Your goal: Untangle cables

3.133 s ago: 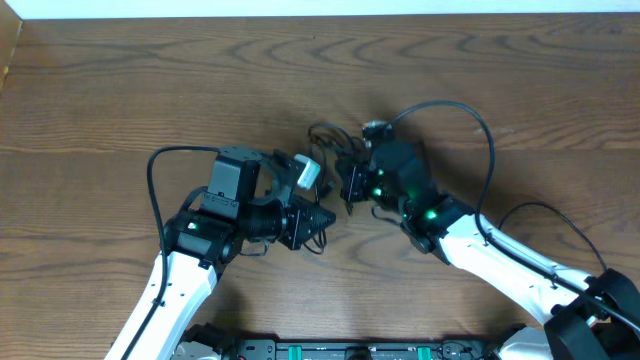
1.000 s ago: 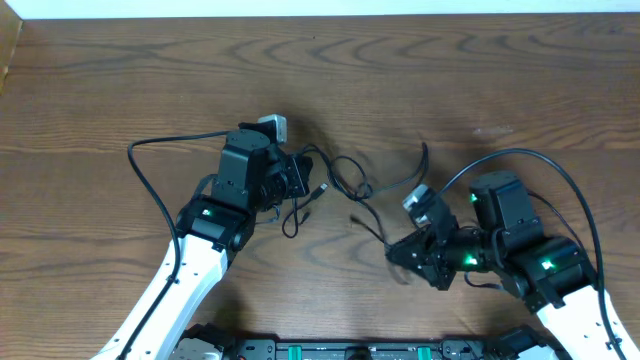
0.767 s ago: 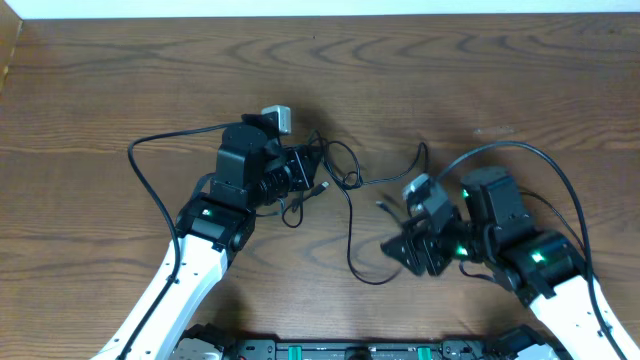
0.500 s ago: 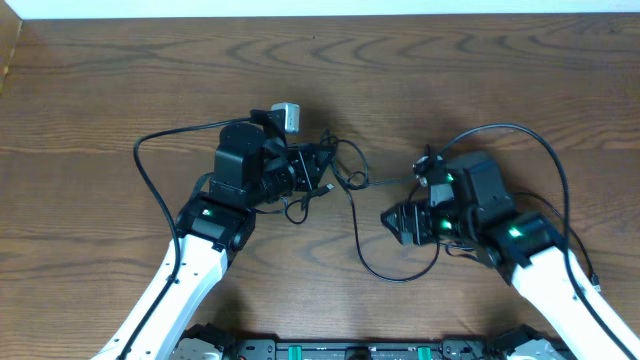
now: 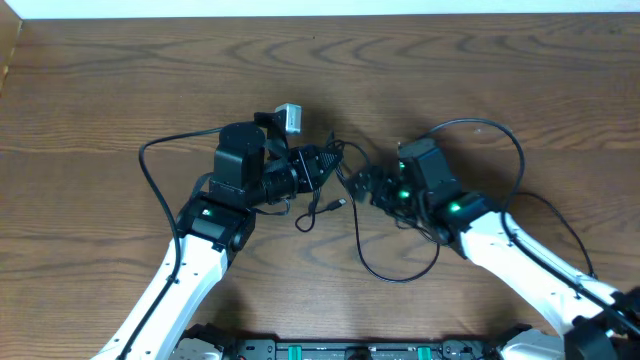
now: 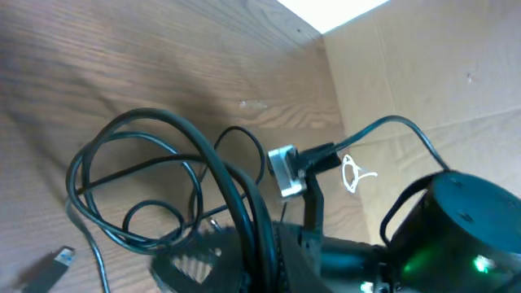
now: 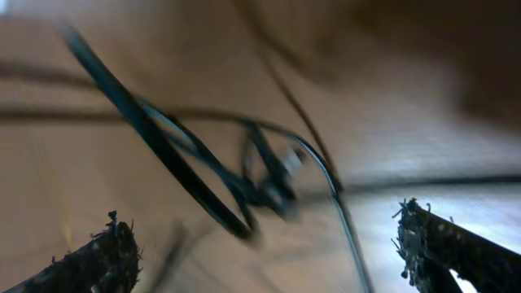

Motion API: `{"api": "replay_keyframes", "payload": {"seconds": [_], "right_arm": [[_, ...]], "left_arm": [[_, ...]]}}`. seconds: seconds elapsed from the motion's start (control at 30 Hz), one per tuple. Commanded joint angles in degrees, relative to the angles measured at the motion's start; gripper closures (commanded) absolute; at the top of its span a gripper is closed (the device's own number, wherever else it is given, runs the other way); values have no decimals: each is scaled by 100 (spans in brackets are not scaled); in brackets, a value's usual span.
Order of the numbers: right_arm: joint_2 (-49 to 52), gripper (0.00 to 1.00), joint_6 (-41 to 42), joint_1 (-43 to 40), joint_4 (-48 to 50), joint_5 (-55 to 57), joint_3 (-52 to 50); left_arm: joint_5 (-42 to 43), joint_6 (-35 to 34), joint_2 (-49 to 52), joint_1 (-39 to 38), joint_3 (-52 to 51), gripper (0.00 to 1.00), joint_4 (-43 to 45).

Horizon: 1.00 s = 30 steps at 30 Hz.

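Observation:
The cables (image 5: pixel 345 178) are thin black cords knotted between my two grippers. One strand runs down into a wide loop (image 5: pixel 397 279) lying on the table, and a plug end (image 5: pixel 340 205) lies just below the knot. My left gripper (image 5: pixel 322 165) is shut on a bundle of the black cords (image 6: pixel 151 175), which coil out ahead of its jaws (image 6: pixel 256 244). My right gripper (image 5: pixel 362 184) stands wide open right next to the knot. In the blurred right wrist view the tangle (image 7: pixel 260 183) lies ahead of the gripper (image 7: pixel 264 224), with nothing between the fingers.
Thicker black arm wires arc over the table on the left (image 5: pixel 150 165) and right (image 5: pixel 505 145). A cardboard wall (image 6: pixel 423 73) stands beyond the table's edge. The right arm's dark body (image 6: pixel 468 224) sits close in front of my left wrist camera.
My right gripper let go of a cable, opened wide and swung up and left to the knot. The released strand now lies in a loop. The left gripper shifted slightly right, still gripping.

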Motion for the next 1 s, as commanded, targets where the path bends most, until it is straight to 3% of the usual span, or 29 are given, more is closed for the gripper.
{"api": "replay_keyframes", "payload": {"seconds": [0.0, 0.03, 0.07, 0.1, 0.13, 0.2, 0.23, 0.43, 0.57, 0.67, 0.73, 0.83, 0.97], "right_arm": [[295, 6, 1005, 236, 496, 914, 35], [380, 13, 1023, 273, 625, 988, 35], [474, 27, 1021, 302, 726, 1082, 35], [540, 42, 1021, 308, 743, 1174, 35], [629, 66, 1019, 304, 708, 1384, 35], [651, 95, 1010, 262, 584, 1552, 35], [645, 99, 887, 221, 549, 1578, 35], [116, 99, -339, -107, 400, 1488, 37], [-640, 99, -1104, -435, 282, 1394, 37], [-1379, 99, -1891, -717, 308, 907, 37], [-1805, 99, -2339, -844, 302, 557, 37], [-2262, 99, -2778, -905, 238, 396, 37], [-2634, 99, -2935, -903, 31, 393, 37]], "left_arm": [[138, -396, -17, 9, 33, 92, 13], [146, -413, -17, 9, 33, 92, 11], [177, -411, -17, 9, 33, 92, 13], [179, -411, -17, 9, 33, 92, 9], [177, -411, -17, 9, 33, 92, -33], [175, -409, -17, 9, 33, 92, -116], [175, -404, -17, 9, 33, 92, -177], [149, 177, -15, 9, 33, 92, -584], [-442, 509, -13, 9, 33, 91, -1222], [-1397, 610, -9, 9, 33, 71, -1923], [-1880, 608, -9, 9, 33, 47, -2267], [-2181, 605, -9, 9, 33, 26, -2531], [-2120, 603, -9, 7, 33, 20, -2564]]}}
